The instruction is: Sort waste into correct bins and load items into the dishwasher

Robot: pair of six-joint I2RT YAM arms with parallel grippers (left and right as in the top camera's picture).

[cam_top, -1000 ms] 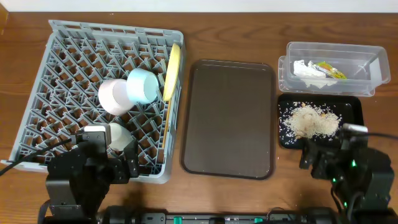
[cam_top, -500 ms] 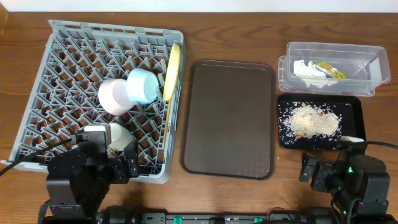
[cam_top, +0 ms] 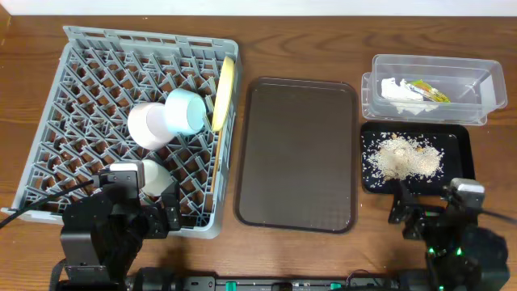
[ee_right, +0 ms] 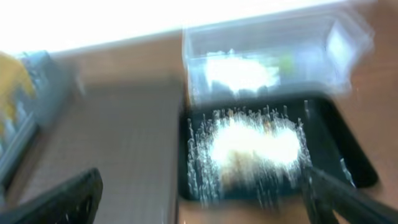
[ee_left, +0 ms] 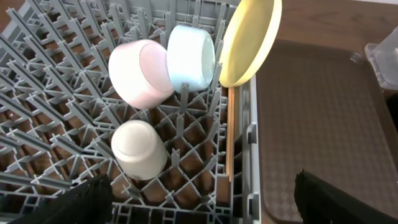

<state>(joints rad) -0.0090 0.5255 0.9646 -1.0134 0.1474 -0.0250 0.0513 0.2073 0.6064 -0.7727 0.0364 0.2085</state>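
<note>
Four sorts of dishes sitting in grey rack (cam_top: 145,34) left of brown tray (cam_top: 299,153): yellow-green plate (cam_top: 224,93) on edge at the side nearest brown tray, blue bowl (cam_top: 186,111) and pinkish bowl (cam_top: 147,125) tipped on their sides and touching, further left; white cup (cam_top: 153,176) upside down, nearer the front; chopsticks (ee_left: 230,130) lying along the rack wall closest to brown tray. Right of brown tray, far side: clear tub (cam_top: 477,69) holding tissue (cam_top: 398,89) and wrapper (cam_top: 428,90). Right of brown tray, near side: black tray (cam_top: 460,137) with rice scraps (cam_top: 402,155) heaped mid-tray, some scattered. Left gripper (ee_left: 199,202) spread wide, empty, left of brown tray above the rack's front part. Right gripper (ee_right: 202,199) likewise spread wide, empty, right of brown tray, just in front of black tray; wrist view blurred. Handling, by judgement: plate and bowls probably hard, smooth, light, slippery, so best pinched across the rim. Chopsticks thin, stiff, prone to roll, so pinch mid-length. Wrapper and tissue very light, crushable, grab anywhere. Rice loose, not pinchable, better tipped or scraped. Looks close to finished.
</note>
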